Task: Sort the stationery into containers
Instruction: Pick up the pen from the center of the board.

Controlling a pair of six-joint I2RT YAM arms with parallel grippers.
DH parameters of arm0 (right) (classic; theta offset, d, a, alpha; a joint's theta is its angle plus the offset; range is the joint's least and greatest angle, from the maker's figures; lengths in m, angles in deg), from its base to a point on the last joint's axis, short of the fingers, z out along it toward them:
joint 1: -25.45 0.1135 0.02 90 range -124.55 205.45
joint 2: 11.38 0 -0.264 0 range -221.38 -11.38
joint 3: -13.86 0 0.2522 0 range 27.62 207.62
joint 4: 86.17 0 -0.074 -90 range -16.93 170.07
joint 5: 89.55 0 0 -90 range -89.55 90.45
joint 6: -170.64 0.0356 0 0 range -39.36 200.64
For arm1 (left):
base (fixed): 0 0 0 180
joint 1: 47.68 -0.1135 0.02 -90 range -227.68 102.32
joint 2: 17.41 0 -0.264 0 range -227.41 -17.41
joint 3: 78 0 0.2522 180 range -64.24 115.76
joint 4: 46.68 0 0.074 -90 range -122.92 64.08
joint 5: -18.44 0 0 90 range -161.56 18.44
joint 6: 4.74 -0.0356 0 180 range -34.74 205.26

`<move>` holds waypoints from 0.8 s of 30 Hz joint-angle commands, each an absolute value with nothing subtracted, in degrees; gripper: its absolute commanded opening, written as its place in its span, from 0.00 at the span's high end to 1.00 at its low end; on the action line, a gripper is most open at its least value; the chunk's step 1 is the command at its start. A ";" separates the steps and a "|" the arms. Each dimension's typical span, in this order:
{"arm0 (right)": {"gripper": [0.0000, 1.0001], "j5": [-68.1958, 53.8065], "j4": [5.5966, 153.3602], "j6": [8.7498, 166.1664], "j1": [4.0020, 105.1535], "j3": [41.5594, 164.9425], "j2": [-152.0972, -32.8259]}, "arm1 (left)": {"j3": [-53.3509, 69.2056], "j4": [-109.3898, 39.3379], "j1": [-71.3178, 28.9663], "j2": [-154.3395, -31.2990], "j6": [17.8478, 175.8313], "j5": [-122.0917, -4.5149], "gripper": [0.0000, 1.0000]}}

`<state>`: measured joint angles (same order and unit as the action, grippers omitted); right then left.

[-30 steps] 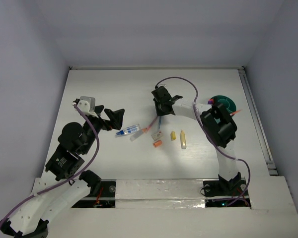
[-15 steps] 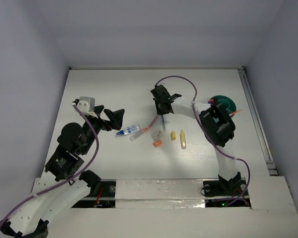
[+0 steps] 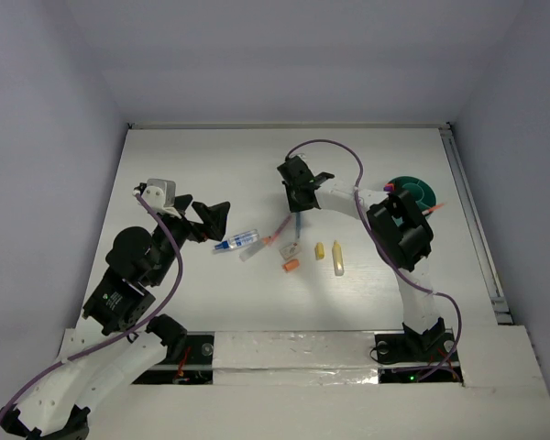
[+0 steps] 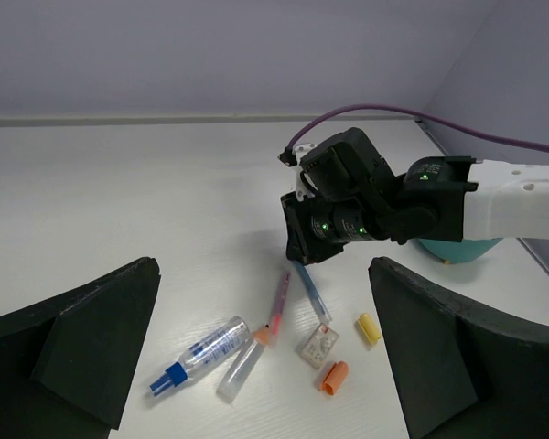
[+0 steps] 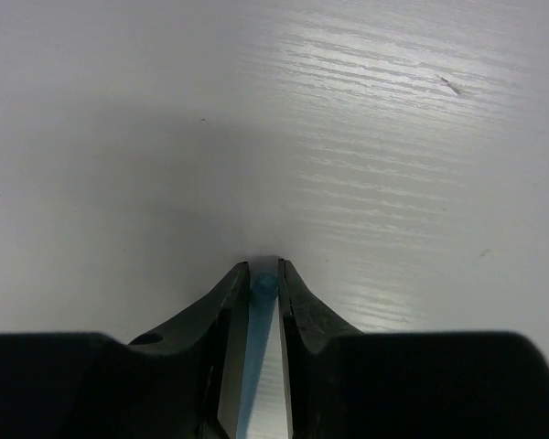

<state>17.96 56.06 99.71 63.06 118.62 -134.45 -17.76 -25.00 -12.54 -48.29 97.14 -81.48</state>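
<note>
White table (image 3: 211,156) between pale grey walls.
The right claw (image 5: 263,271) pinched the blue pen (image 4: 308,289) by its end, mid-table, well apart from the teal organiser (image 3: 429,193); the left claw (image 3: 216,220) hung wide open.

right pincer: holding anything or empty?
Holding: right pincer is shut on a thin blue plastic pen, its tip pinched between the fingers in the wrist view.

Black right gripper (image 4: 299,259) grips a slim translucent blue pen (image 4: 309,291) just beyond the small white rectangular eraser (image 4: 317,346). A thin pink pen (image 4: 280,297) lies left of the eraser; short orange stub (image 4: 332,376) nearer; stubby yellow marker (image 4: 369,327) right.
</note>
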 commanded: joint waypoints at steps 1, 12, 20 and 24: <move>0.76 17.24 52.30 100.33 63.51 116.65 -134.17 | -18.01 -28.09 -12.78 -47.56 97.13 -80.97 0.01; 1.00 18.46 56.95 100.60 63.51 113.23 -130.66 | -18.10 -28.09 -12.78 -47.47 97.13 -81.32 0.01; 1.00 22.16 70.30 98.49 63.51 106.11 -117.48 | -18.10 -28.18 -12.78 -47.56 97.12 -81.23 0.01; 1.00 21.45 81.88 99.27 62.45 100.31 -109.31 | -18.01 -28.09 -12.78 -47.56 97.04 -81.23 0.01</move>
<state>20.11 67.67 99.25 62.92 102.29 -116.94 -17.76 -25.00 -12.54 -47.94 97.14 -81.48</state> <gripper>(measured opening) 0.178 0.989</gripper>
